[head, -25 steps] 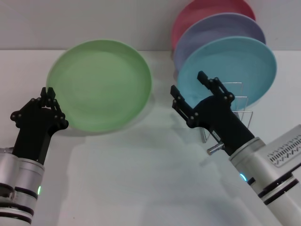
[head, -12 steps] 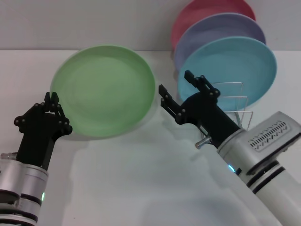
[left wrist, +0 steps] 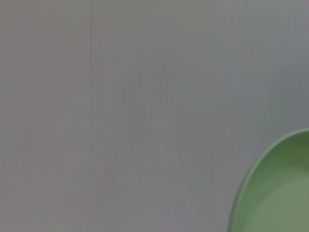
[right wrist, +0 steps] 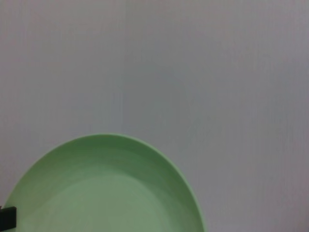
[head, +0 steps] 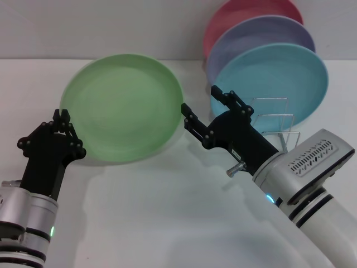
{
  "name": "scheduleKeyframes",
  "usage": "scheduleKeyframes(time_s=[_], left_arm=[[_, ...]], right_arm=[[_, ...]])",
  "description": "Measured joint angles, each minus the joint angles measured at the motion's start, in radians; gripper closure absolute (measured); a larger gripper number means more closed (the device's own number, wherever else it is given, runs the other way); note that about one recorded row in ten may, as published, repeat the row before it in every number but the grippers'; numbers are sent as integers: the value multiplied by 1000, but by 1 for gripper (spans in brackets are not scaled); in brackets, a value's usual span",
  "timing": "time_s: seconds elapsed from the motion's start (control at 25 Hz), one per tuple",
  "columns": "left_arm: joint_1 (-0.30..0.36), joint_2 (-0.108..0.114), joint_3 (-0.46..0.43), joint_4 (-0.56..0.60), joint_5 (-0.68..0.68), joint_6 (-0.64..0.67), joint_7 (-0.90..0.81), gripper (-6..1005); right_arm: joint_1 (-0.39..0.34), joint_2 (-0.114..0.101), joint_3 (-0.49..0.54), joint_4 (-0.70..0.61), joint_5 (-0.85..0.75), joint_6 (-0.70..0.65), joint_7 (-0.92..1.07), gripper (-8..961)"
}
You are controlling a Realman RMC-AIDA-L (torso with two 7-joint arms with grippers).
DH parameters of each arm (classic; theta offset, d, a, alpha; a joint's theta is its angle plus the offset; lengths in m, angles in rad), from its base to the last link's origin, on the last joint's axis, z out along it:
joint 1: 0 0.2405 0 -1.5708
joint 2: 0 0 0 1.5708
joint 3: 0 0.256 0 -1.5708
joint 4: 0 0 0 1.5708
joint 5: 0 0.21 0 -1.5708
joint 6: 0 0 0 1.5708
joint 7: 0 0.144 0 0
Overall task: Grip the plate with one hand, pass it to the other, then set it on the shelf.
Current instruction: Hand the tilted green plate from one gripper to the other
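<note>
The light-green plate [head: 122, 106] hangs tilted above the white table, its face toward me. My left gripper [head: 62, 119] is shut on its lower left rim. My right gripper [head: 199, 100] stands open just off the plate's right rim, one finger above and one below the edge level, touching nothing. Part of the plate shows in the left wrist view [left wrist: 275, 193] and in the right wrist view [right wrist: 106, 188]. The shelf [head: 277, 120], a silver wire rack, stands at the right behind my right arm.
Three plates lean in the rack: turquoise [head: 279, 78] in front, lavender [head: 262, 36] behind it, pink [head: 245, 14] at the back. A white table [head: 167, 212] spreads below both arms, with a grey wall behind it.
My right gripper has moved left, from in front of the rack to the plate's right rim. The left gripper has carried the plate slightly to the right.
</note>
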Motion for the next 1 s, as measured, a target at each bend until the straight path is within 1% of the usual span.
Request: scheduleKeyframes(time_s=[0.64,0.84,1.0], left_arm=[[-2,0,12,6,-1,-1,0,966],[2,0,18,8,1,4,13,966],[2,0,34,14,-1,17,40,965]], right_arm=[[0,0,1,-1,-1,0,1,226],[6,0,3,-4,-1,14,1,226],[16,0,23,-6,-1,43,1,226]])
